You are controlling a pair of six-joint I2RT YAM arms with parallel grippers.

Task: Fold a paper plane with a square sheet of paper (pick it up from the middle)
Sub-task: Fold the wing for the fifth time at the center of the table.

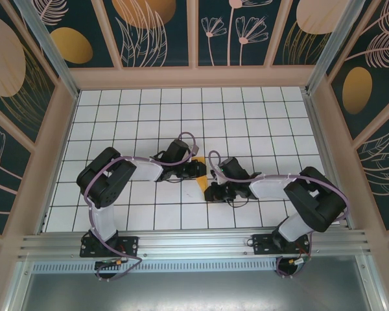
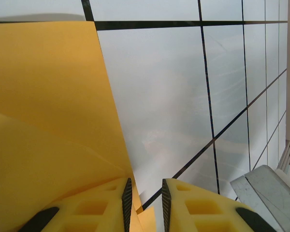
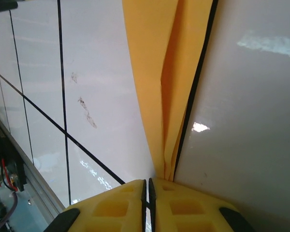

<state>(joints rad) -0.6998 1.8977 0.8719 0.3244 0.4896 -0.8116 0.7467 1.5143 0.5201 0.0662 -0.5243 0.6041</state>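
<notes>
The square sheet of paper [image 1: 201, 185] is a small creased bright-orange shape on the white grid table [image 1: 149, 116], between both grippers. In the left wrist view the paper [image 2: 48, 96] rises as a folded flap on the left. Its edge runs down along the inner pad of my left finger, and a corner lies in the gap. My left gripper [image 2: 145, 181] [image 1: 197, 170] stands slightly open. In the right wrist view the paper [image 3: 154, 72] is a narrow folded strip ending at my right fingertip. The right gripper [image 3: 147, 181] [image 1: 212, 191] is shut, pads almost touching, with the strip just beside the slit.
Pink-framed walls [image 1: 194, 76] with leaf patterns box in the table on three sides. An aluminium rail [image 1: 194, 243] runs along the near edge, where both arm bases are bolted. Bare grid tiles spread behind and to both sides of the arms.
</notes>
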